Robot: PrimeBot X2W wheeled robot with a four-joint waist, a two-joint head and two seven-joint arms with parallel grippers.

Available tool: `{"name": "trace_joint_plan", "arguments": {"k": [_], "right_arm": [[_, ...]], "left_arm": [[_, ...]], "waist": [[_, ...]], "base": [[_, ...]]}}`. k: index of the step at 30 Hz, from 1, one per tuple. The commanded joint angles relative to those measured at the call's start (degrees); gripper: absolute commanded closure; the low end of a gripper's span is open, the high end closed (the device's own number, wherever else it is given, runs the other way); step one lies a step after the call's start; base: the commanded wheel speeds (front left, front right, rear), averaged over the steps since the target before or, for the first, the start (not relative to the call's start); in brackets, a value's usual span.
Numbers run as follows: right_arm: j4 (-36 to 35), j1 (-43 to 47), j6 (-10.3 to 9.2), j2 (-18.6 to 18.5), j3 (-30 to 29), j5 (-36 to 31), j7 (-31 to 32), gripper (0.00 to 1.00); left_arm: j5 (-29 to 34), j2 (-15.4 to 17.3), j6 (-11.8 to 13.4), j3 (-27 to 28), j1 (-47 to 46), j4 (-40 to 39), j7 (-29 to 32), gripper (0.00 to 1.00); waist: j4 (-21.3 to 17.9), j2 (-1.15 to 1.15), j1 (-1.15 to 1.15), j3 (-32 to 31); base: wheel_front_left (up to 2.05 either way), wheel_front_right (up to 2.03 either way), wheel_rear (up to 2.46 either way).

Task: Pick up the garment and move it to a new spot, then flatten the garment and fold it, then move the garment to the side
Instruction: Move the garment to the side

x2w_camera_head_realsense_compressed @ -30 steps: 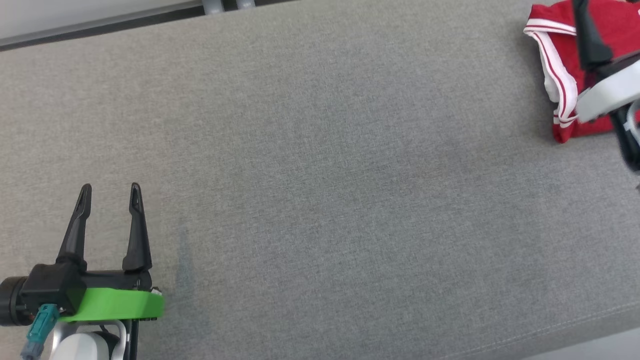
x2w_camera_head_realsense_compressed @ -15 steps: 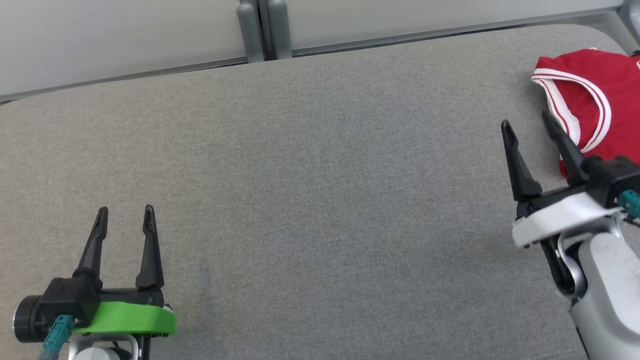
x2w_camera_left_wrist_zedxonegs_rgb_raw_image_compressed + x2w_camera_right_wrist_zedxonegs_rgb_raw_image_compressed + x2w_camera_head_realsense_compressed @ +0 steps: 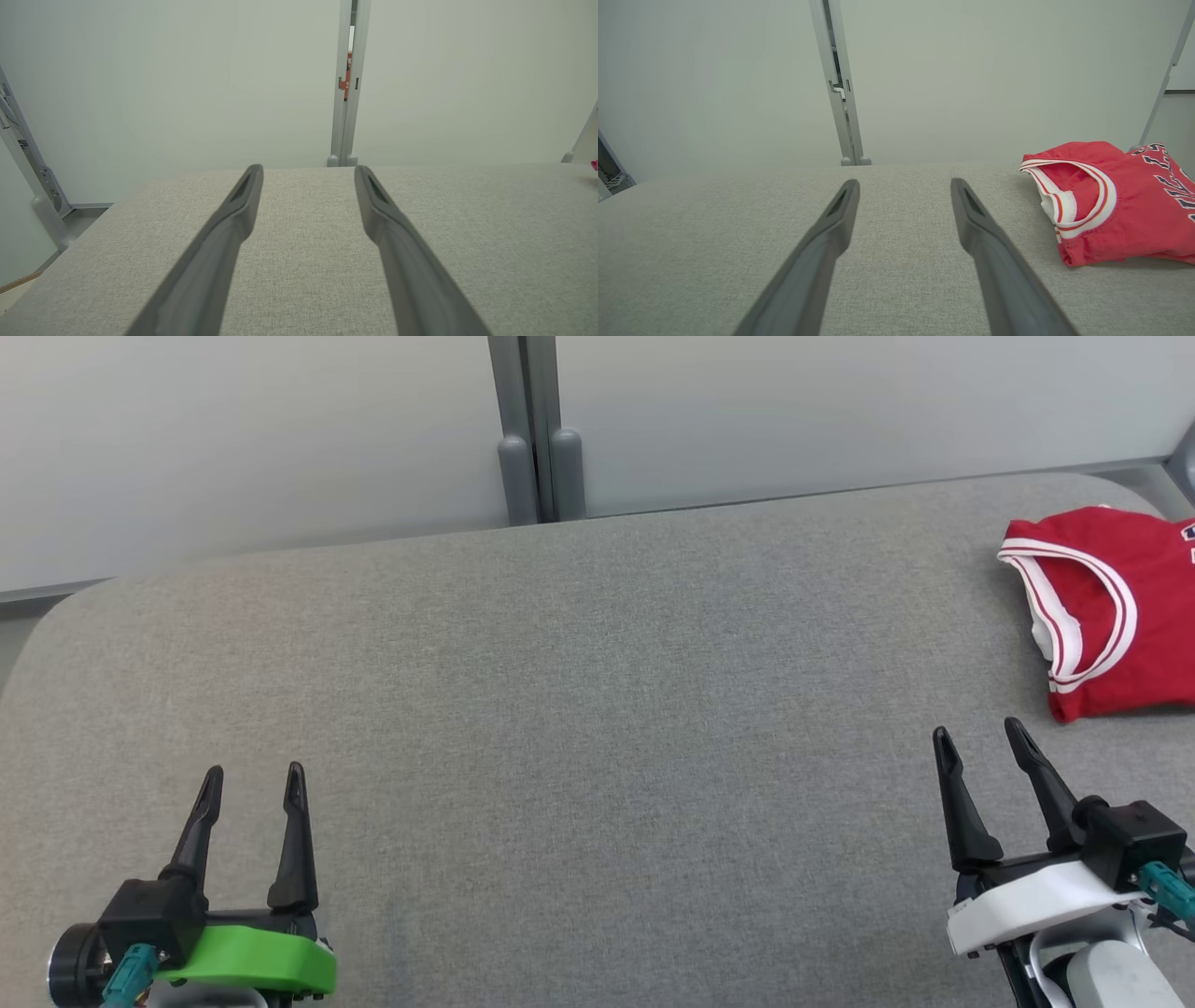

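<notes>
Left gripper [image 3: 255, 770] is spread and empty, low over the counter [image 3: 597, 709], near side and left of the post [image 3: 532, 457]. Right gripper [image 3: 977, 728] is also spread and empty, near side and right of the post, close to the jersey [image 3: 1120, 616] but not touching it. The jersey lies far right of the post, by the counter's back-right corner, in a flattish folded stack. I expect a light, limp knit with no stiffness, so it will drape and come unfolded if lifted from one point. Best hold, I think, is to pinch through all layers at the near-left corner. The striped trim is thicker, but likely catches only one layer. Unknowns: the jersey's right part is cut off in head view, the lettering is only partly visible, and the layer count and underside are hidden.
</notes>
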Motion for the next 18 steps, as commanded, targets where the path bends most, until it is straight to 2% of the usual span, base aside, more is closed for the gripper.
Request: {"name": "trace_joint_plan", "arguments": {"k": [1, 18], "right_arm": [[-0.76, 1.17, -0.06, 0.25, -0.45, -0.69, -0.15, 0.0], [-3.4, 4.24, -0.06, 3.06, -1.17, -2.33, -0.16, 0.0]], "left_arm": [[0.22, 0.11, -0.14, 0.17, 1.09, 0.28, -0.13, 0.0], [-0.01, -0.52, -0.52, 1.27, 0.88, 1.95, -0.14, 0.0]], "waist": [[1.07, 0.0, 0.01, -1.71], [2.96, 0.0, 0.01, -2.88]], "base": [[0.0, 0.0, 0.0], [0.0, 0.0, 0.0]]}}
